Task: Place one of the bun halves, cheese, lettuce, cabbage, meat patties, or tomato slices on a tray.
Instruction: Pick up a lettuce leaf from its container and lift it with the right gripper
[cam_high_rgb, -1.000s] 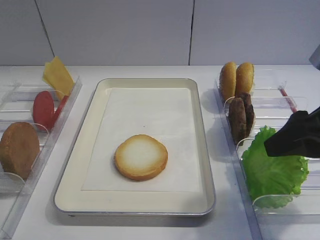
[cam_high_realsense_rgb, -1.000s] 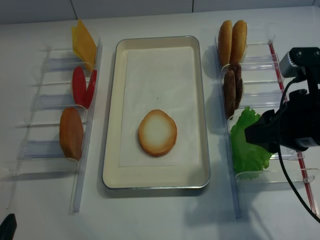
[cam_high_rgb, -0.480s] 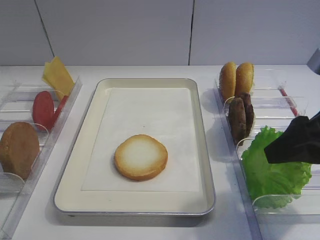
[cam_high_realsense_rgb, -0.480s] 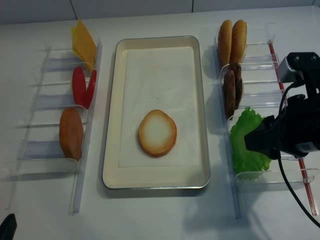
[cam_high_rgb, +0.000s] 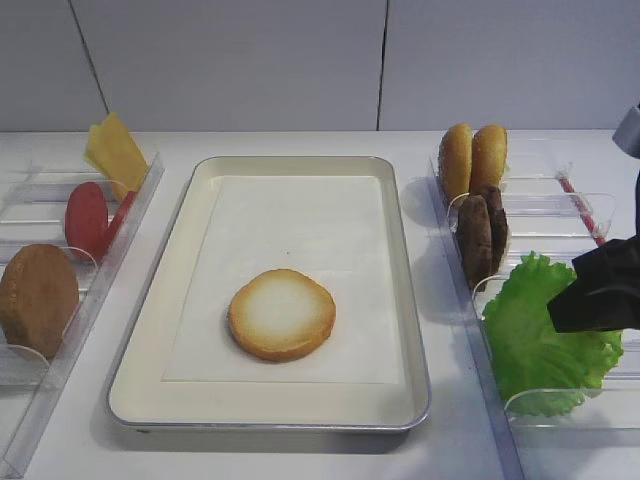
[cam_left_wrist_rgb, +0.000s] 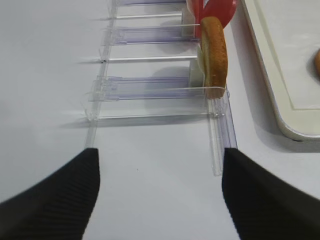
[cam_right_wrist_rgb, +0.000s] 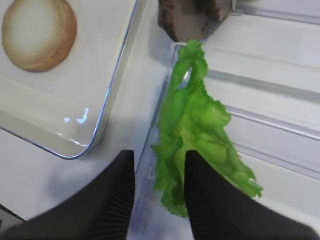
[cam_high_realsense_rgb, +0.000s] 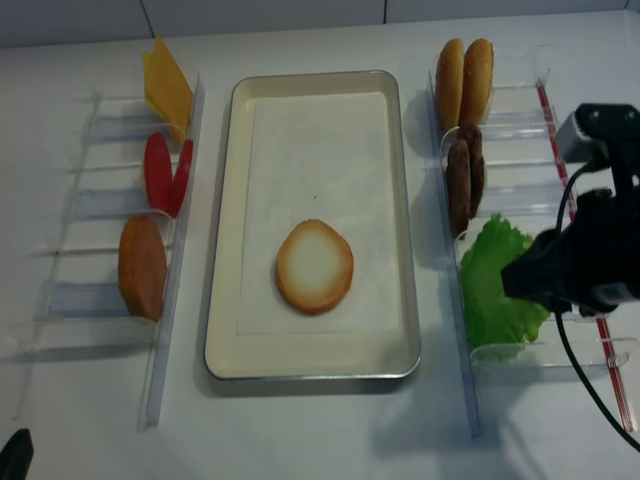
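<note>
Right gripper (cam_right_wrist_rgb: 159, 192) is closing around the lower edge of the lettuce (cam_right_wrist_rgb: 197, 127), jaws narrowing onto the leaf, which stands in the clear rack (cam_high_rgb: 560, 405) right of the tray (cam_high_rgb: 135, 385). On the tray's paper lies one bun half (cam_high_rgb: 282, 313), pale face up; meat patties (cam_high_rgb: 482, 232) stand right of the tray, just beyond the lettuce

A plain white matte tabletop (cam_high_rgb: 300, 455) spreads across the whole scene, smooth and evenly lit. Behind it rises a pale grey panelled back wall (cam_high_rgb: 230, 60), split by thin dark vertical seams, one running slantwise at the left and another straight down right of centre. Light falls soft and diffuse from above, throwing only faint grey shadows onto the tabletop. From the overhead view, the wall shows as a narrow grey strip along the far edge of the table.
</note>
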